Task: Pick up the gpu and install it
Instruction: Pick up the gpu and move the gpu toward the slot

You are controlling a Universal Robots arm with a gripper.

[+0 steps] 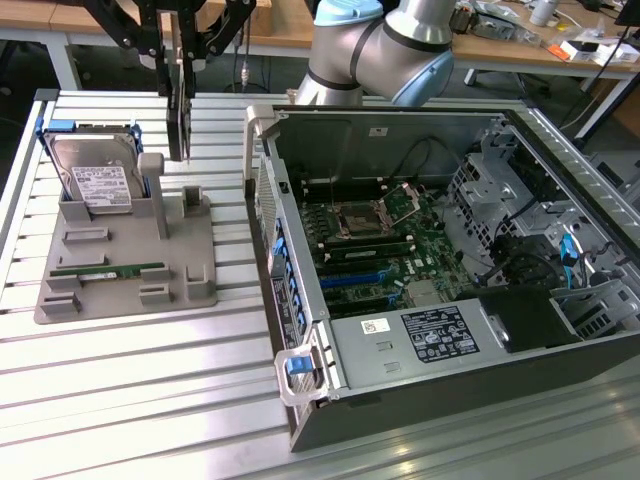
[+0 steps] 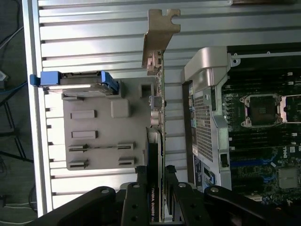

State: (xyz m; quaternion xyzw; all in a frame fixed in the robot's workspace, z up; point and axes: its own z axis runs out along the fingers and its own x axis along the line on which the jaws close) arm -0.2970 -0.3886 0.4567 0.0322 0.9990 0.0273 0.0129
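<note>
The hand [image 1: 183, 52] is pinching the gpu [image 1: 181, 118] by its two broad black faces, one finger [image 2: 141, 200] on each side, gripping near one end of the card. Held this way the thin card hangs on edge, and its silver bracket [image 2: 160, 33] sits at the far end, away from the fingers. My guess is the grip is chosen to leave the long lower edge bare and the card stiff.

In the exterior view the gpu is at about eleven o'clock, hanging upright over the grey stand [image 1: 190, 285]. Its lower end is near the stand's upright posts but appears to be clear of them. The stand lies on the slatted desk [image 1: 150, 400] and holds each part where fingers can reach both sides. The hard drive [image 1: 98, 182] leans in its blue carrier at the stand's ten o'clock corner. The memory stick [image 1: 105, 270] stands on its long edge in slotted holders toward seven o'clock.

The computer case [image 1: 430, 345] lies on its side at three o'clock from the stand, just beside it, with the cover off. The motherboard [image 1: 400, 235] therefore faces upward, and its blue slots [image 1: 352, 281] look open to reach from above. The card is well apart from those slots and nothing is seated in them, so the install has not begun.
</note>
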